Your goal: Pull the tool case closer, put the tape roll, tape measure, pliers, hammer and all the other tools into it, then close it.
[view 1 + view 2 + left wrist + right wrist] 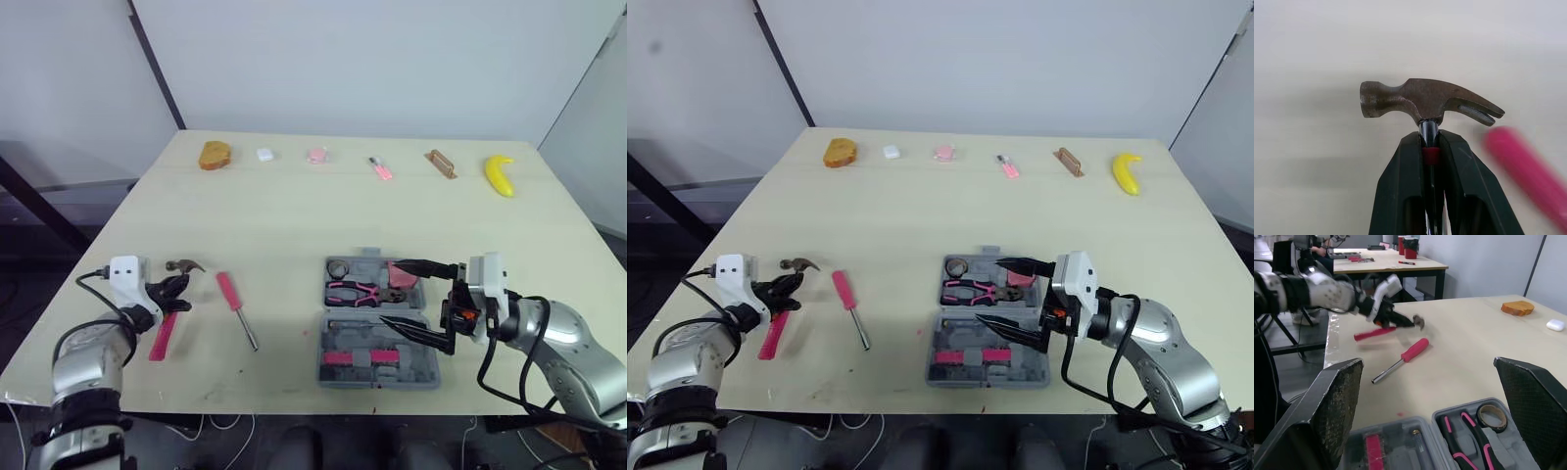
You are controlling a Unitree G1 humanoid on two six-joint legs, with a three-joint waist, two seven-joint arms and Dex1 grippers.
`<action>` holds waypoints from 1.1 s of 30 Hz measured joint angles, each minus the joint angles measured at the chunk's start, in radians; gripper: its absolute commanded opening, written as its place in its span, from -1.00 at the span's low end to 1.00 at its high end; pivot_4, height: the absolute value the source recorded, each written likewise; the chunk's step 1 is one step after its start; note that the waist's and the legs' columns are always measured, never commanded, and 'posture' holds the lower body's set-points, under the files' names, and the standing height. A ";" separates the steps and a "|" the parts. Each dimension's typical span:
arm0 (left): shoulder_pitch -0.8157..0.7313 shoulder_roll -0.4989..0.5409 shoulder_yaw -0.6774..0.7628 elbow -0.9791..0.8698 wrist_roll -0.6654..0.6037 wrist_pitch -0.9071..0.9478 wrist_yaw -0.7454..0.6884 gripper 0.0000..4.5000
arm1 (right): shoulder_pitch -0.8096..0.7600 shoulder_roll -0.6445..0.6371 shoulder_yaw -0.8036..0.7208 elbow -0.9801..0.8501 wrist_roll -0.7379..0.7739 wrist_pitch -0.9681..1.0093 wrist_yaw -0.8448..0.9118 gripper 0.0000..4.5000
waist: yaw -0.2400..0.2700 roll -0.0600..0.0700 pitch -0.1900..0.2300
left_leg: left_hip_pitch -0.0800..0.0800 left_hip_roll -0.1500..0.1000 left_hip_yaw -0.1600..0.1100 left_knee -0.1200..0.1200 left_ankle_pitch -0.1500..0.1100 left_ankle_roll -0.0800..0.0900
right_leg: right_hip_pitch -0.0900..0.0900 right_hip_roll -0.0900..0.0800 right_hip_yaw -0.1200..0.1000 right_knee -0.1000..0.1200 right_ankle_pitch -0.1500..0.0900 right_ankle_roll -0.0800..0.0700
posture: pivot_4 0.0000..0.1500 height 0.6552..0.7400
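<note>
My left fingers [1400, 186] are clamped on the hammer [1425, 100] just under its head, the pink handle trailing back toward me. The screwdriver [237, 308] lies on the tabletop [294, 215] between it and the open tool case [416, 367] to the right. My right fingers [1327, 406] hang spread wide over the case. I reckon the hammer must travel rightward.

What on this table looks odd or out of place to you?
The far edge holds a banana and a piece of bread, odd company for tools. Otherwise nothing looks spilled or broken; the left gripper grips the hammer just below its head.
</note>
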 measured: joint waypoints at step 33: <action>-0.450 0.072 -0.962 -0.634 0.155 0.395 -0.399 -0.99 | 0.543 -0.235 -0.551 -0.049 0.049 -0.029 0.178 1.00 | 0.019 0.003 0.003 | 0.000 -0.001 0.003 0.002 0.000 0.000 | 0.001 0.015 0.001 -0.002 -0.001 0.000 | 1.00 1.00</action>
